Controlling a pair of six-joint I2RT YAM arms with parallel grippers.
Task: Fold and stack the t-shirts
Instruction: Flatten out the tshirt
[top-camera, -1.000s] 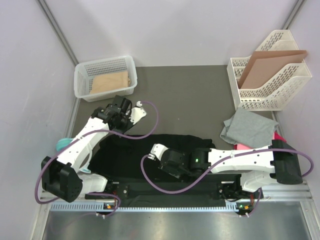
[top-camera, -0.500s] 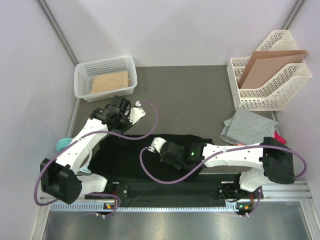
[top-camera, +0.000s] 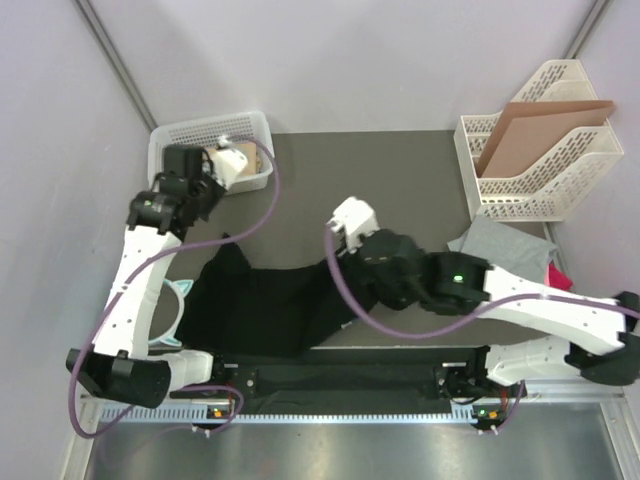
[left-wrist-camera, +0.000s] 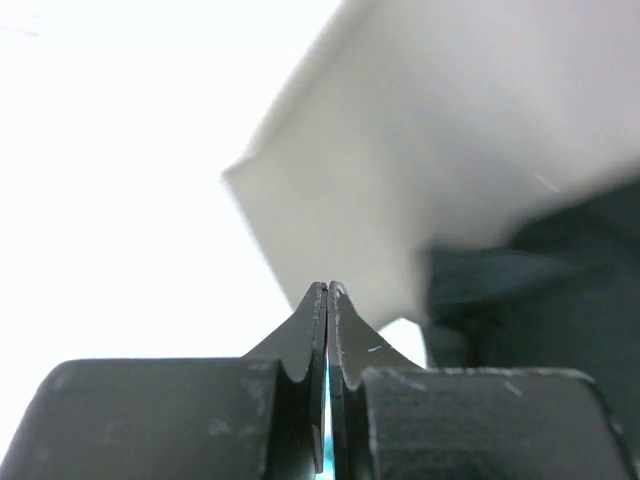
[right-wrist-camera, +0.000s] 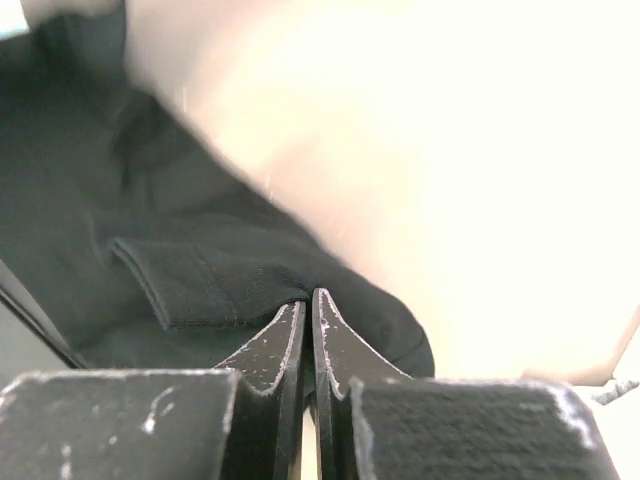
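The right gripper (right-wrist-camera: 308, 295) was clenched on a folded edge of the black t-shirt (top-camera: 260, 305), with cloth caught at its fingertips; the left gripper (left-wrist-camera: 327, 290) was squeezed closed too, though whether any cloth sat between its fingers could not be told; the shirt was bunched over the near left of the table (top-camera: 400, 170), between the two arms; the grey t-shirt (top-camera: 500, 255) lay folded at the right, just before the white file rack (top-camera: 540, 190)
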